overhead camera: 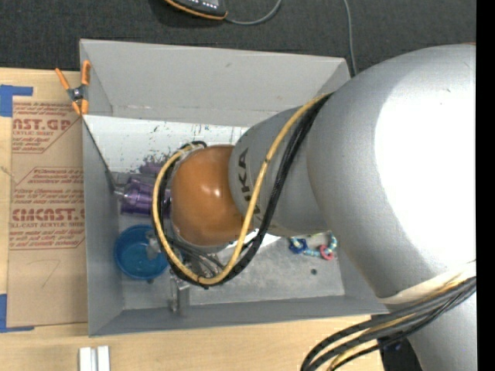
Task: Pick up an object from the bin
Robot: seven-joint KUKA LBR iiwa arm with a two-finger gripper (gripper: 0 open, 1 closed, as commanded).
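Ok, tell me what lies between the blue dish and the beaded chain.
Camera view: between blue dish and beaded chain hangs the arm's cabled wrist, then bare floor.

I have one camera, looking down on the grey bin [216,79] from above, tilted a little to one side. It sits close: the arm [402,168], entering from frame right, covers much of the view.

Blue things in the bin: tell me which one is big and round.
The blue dish-like disc at the bin's lower left, below the purple thing. The other, a small beaded piece, lies to its right.
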